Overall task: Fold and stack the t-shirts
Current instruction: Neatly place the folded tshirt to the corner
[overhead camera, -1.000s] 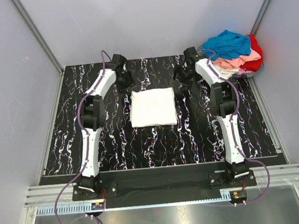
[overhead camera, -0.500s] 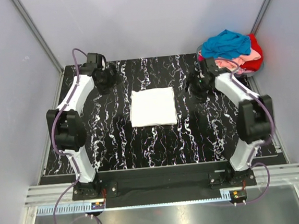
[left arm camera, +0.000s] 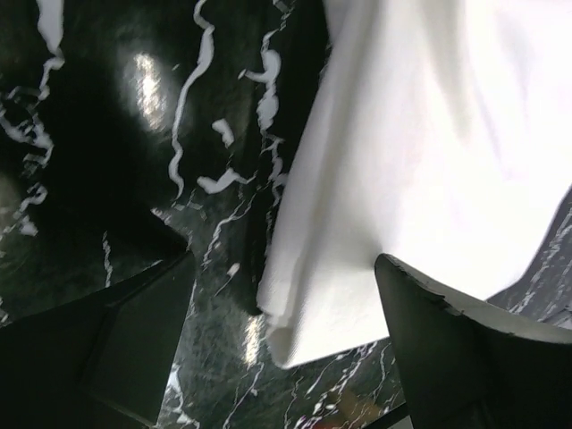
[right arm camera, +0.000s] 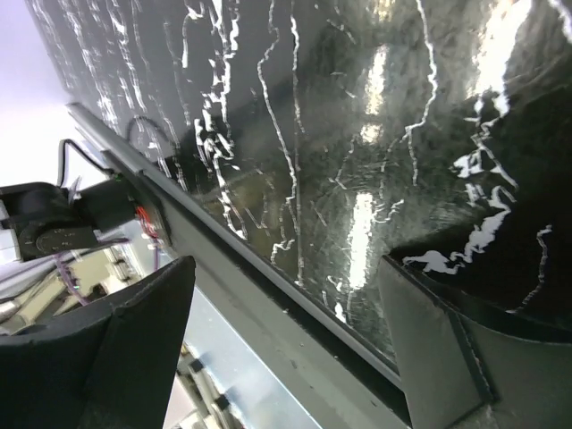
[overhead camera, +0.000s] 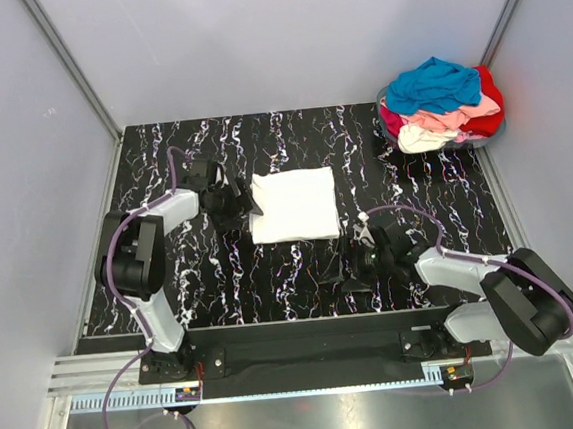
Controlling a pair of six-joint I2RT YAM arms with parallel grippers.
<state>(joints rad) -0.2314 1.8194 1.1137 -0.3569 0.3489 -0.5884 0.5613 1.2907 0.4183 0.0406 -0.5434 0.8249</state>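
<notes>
Folded white t-shirt (overhead camera: 293,205) lies mid-table (overhead camera: 223,290), just beside the left end effector (overhead camera: 233,197), at its 3 o'clock. Left fingers spread, empty. Right end effector (overhead camera: 363,260) spread, empty. Unfolded pile (overhead camera: 443,105) sits at its 1 o'clock; right arm nearer.

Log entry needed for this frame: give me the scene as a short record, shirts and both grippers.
folded shirt: white t-shirt, flat square mid-table
pile: blue, pink, red and cream shirts, heaped at far right corner
left gripper: open, at the white t-shirt's left edge, holding nothing
right gripper: open, over bare table near the front, empty
progress: one folded, pile not yet done
</notes>
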